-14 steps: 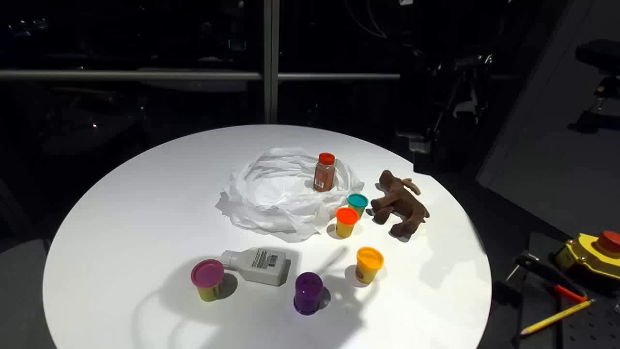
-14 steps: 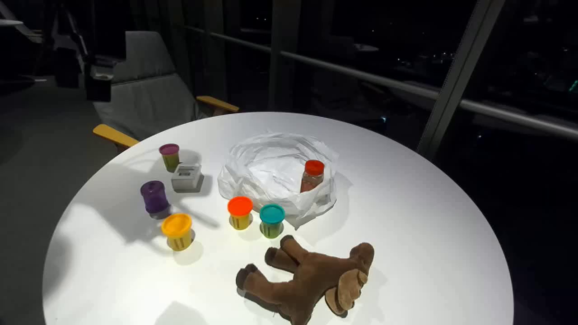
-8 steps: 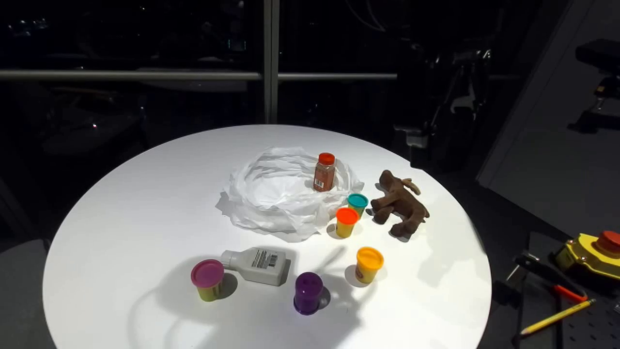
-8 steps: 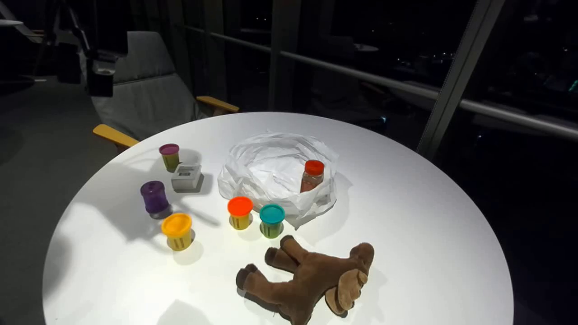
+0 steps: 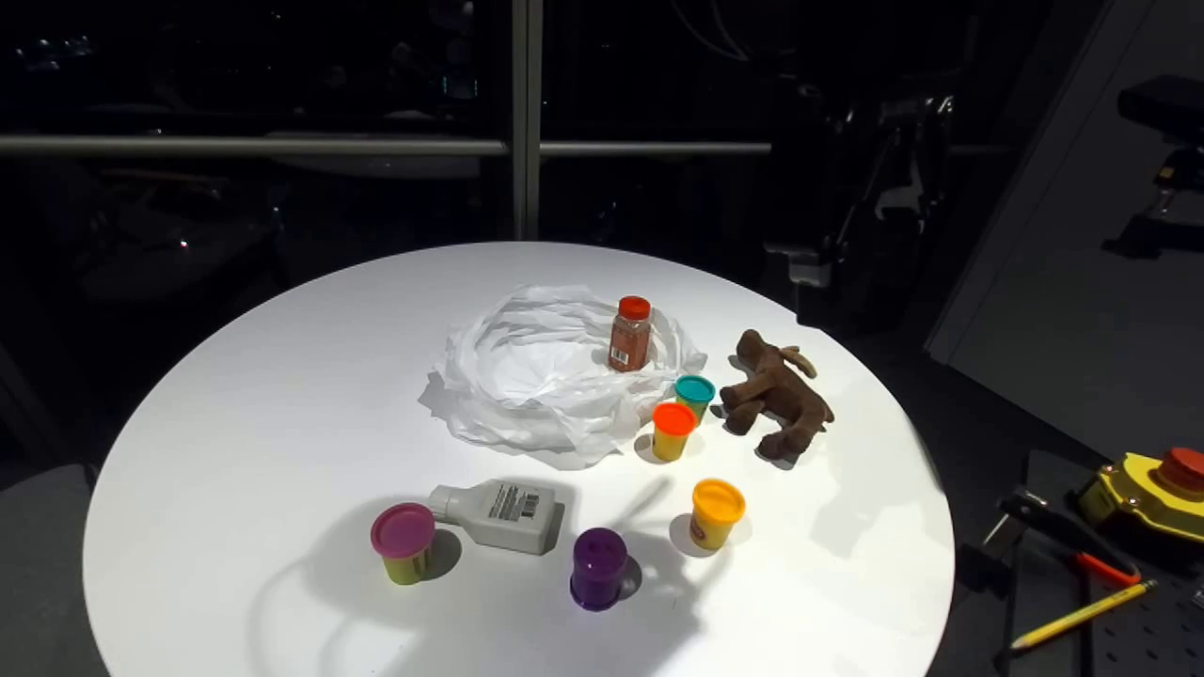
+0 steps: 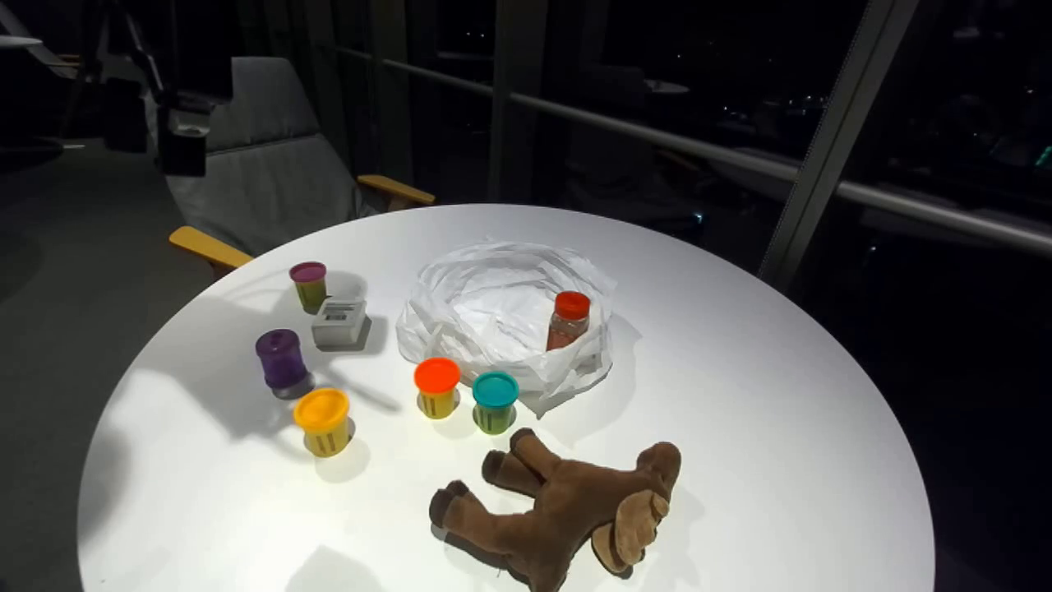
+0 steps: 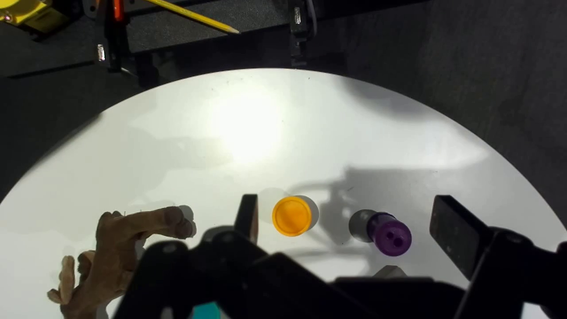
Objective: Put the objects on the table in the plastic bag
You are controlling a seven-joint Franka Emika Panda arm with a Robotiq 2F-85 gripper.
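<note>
The white plastic bag [image 5: 527, 414] lies open on the round table, also in an exterior view [image 6: 460, 345]. A red-lidded jar [image 6: 569, 322] stands upright within its rim. Outside the bag are an orange-lidded tub [image 5: 672, 434], teal-lidded tub [image 5: 694, 393], yellow tub [image 5: 717, 515], purple container [image 5: 599, 569], pink-lidded tub [image 5: 404, 543], white bottle [image 5: 503, 515] lying down, and a brown plush moose [image 6: 567, 510]. My gripper [image 7: 350, 217] is open and empty, high above the table. In the wrist view the yellow tub [image 7: 292, 216] and purple container [image 7: 390, 235] show between its fingers, well below them.
The round white table [image 5: 282, 376] has its edge near the moose. Beyond it are a yellow box with a red button [image 5: 1152, 494] and a pencil [image 5: 1082, 616]. A grey chair [image 6: 271, 148] stands behind the table, and windows line the background.
The gripper has risen slightly over the last second and then held still. The objects and the bag have not moved.
</note>
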